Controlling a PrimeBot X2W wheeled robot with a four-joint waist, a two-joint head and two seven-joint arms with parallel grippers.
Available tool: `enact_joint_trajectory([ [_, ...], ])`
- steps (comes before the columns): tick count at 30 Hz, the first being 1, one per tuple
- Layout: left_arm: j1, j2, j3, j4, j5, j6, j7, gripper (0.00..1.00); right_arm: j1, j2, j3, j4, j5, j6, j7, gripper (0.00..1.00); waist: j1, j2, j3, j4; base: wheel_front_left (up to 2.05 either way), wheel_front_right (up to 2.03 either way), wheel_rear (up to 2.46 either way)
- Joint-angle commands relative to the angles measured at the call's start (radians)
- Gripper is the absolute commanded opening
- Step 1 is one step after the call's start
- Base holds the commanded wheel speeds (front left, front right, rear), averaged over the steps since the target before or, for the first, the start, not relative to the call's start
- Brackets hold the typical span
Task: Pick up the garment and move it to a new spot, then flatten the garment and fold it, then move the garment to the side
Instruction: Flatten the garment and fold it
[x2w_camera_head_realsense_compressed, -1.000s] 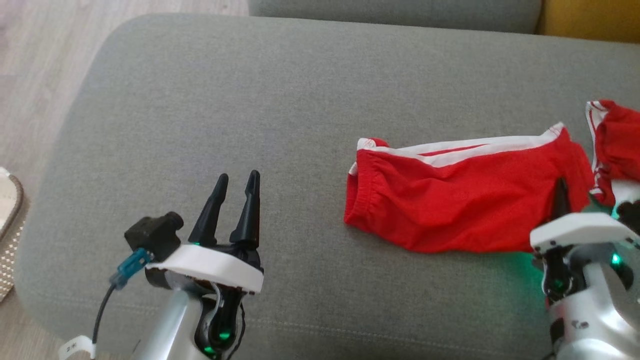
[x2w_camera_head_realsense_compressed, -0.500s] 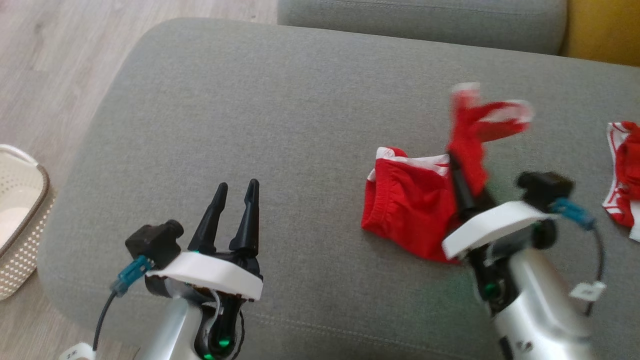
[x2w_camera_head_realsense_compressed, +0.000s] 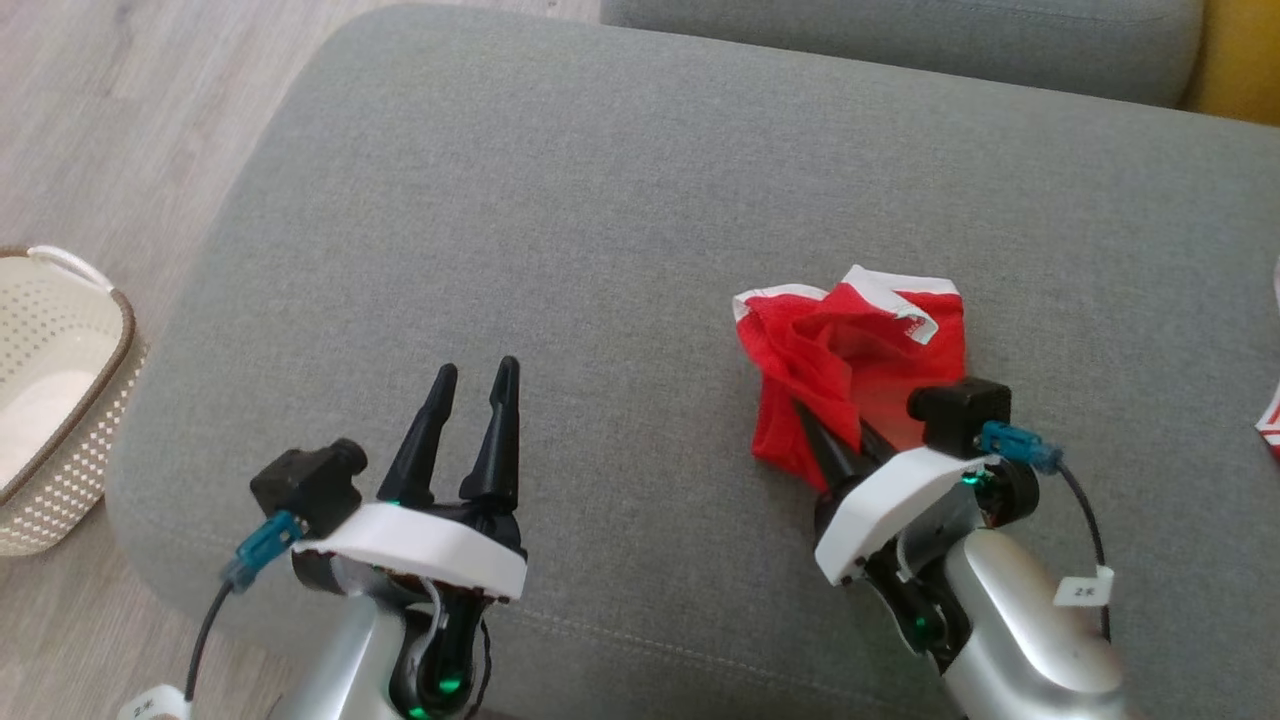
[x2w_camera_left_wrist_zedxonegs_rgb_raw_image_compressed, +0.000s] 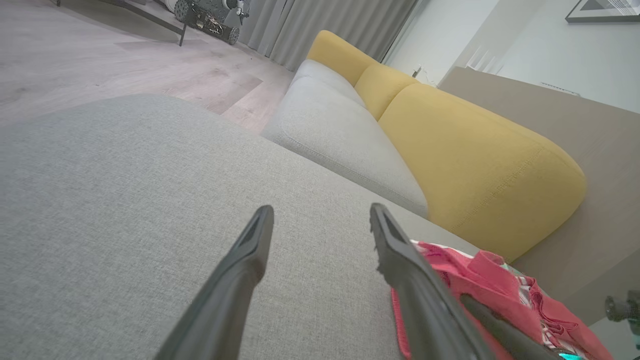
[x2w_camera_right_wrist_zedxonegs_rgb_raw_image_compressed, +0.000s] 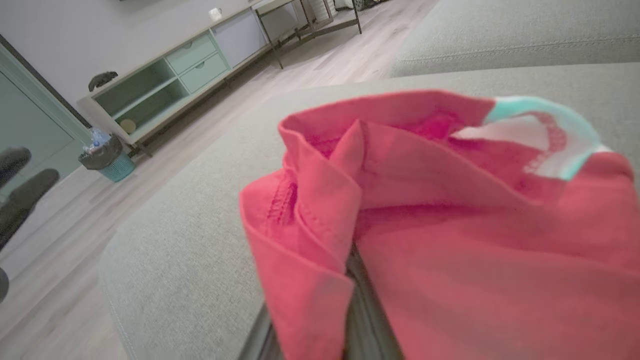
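Head view: red garment (x2w_camera_head_realsense_compressed: 850, 345) bunched on grey sofa (x2w_camera_head_realsense_compressed: 600, 200), right of centre; right fingers (x2w_camera_head_realsense_compressed: 822, 448) closed, pinching its near edge; left fingers (x2w_camera_head_realsense_compressed: 497, 420) spread open, empty, well apart from it.

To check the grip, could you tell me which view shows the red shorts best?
Head view: the whole bunched red shorts, right gripper shut on them. Right wrist shows close folds; left wrist, one edge.

Red garment (x2w_camera_head_realsense_compressed: 850, 370) with white trim, grey cushion (x2w_camera_head_realsense_compressed: 560, 220), cream perforated basket (x2w_camera_head_realsense_compressed: 60, 400), yellow sofa back (x2w_camera_left_wrist_zedxonegs_rgb_raw_image_compressed: 465, 165).
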Motion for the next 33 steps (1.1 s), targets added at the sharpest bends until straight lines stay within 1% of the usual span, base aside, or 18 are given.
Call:
enact_joint_trajectory([
  [1, -0.03, 0.007, 0.028, -0.035, -0.008, 0.004, -0.012, 1.0, -0.015, 0.008, 0.023, -0.024, -0.013, -0.001, -0.014, 1.0, 0.0, 0.0, 0.003, 0.003, 0.0, 0.0, 0.0],
  [6, -0.031, 0.007, 0.032, -0.037, -0.009, 0.004, -0.012, 1.0, -0.025, 0.009, 0.06, -0.01, -0.012, -0.001, -0.028, 1.0, 0.0, 0.0, 0.011, 0.005, 0.0, 0.0, 0.0],
  [10, -0.035, 0.007, 0.03, -0.039, -0.013, 0.005, -0.012, 1.0, -0.036, 0.01, 0.124, -0.004, 0.007, -0.001, -0.025, 1.0, 0.0, 0.0, 0.02, 0.004, 0.0, 0.0, 0.0],
  [15, -0.039, 0.007, 0.027, -0.039, -0.015, 0.006, -0.012, 1.0, -0.049, 0.003, 0.207, 0.034, 0.039, -0.001, 0.012, 1.0, 0.0, 0.0, 0.025, 0.002, 0.0, 0.0, 0.0],
  [20, -0.04, 0.007, 0.032, -0.032, -0.011, 0.007, -0.012, 1.0, -0.065, -0.006, 0.247, 0.061, 0.08, -0.001, 0.025, 1.0, 0.0, 0.0, 0.012, -0.011, 0.0, 0.0, 0.0],
  [26, -0.038, 0.007, 0.048, -0.033, -0.002, 0.007, -0.012, 1.0, -0.083, -0.021, 0.234, 0.035, 0.126, -0.001, 0.001, 1.0, 0.0, 0.0, 0.002, -0.037, 0.0, 0.0, 0.0],
  [30, -0.031, 0.007, 0.05, -0.034, 0.002, 0.006, -0.012, 1.0, -0.084, -0.054, 0.205, -0.009, 0.141, -0.001, -0.014, 1.0, 0.0, 0.0, -0.008, -0.064, 0.0, 0.0, 0.0],
  [33, -0.03, 0.007, 0.051, -0.034, 0.002, 0.006, -0.012, 1.0, -0.071, -0.079, 0.164, -0.051, 0.147, -0.001, -0.019, 1.0, 0.0, 0.0, -0.016, -0.08, 0.0, 0.0, 0.0],
])
